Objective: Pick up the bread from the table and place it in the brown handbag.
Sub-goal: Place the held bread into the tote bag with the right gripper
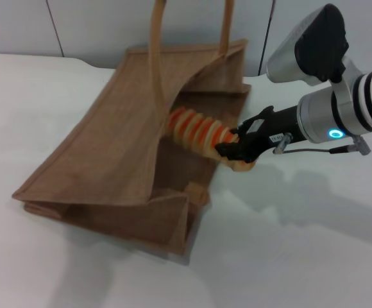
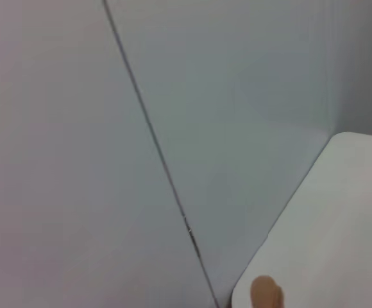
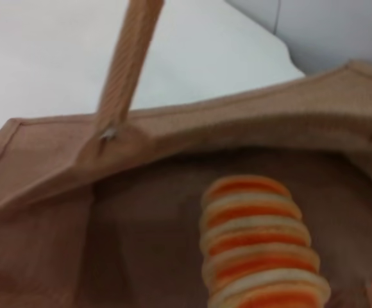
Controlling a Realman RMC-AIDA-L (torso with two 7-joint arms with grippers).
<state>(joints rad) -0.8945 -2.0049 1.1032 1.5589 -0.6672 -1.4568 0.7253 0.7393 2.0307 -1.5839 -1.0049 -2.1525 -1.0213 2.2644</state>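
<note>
The right gripper [image 1: 237, 149], reaching in from the right of the scene, has its black fingers clamped on the near-right end of the bread [image 1: 202, 136], which it holds above the table [image 1: 301, 244] with most of its length already pushed through the open mouth of the brown handbag [image 1: 102, 160]. The striped loaf slants away to the far left, its pale tip projecting just past the fingers on the gripper's side.

The bag lies on its side across the white tabletop, its mouth facing right and its upper panel lifted like a tent, so the loaf sits under that panel and over the lower one. One arched handle [image 1: 157, 70] rises in front of the bread's far end and cuts across it; the second handle stands farther right along the bag's far edge.

From the right wrist camera, the bread [image 3: 260, 244] fills the foreground inside the bag [image 3: 58, 256], with a handle strap [image 3: 125, 67] rising from the rim; the gripper's own fingers are out of frame there.

The left gripper appears in no view. Its wrist camera shows only a grey wall panel [image 2: 109, 160], a corner of the table [image 2: 327, 244] and a small tan shape [image 2: 265, 294] at the frame edge, too cropped to identify.
</note>
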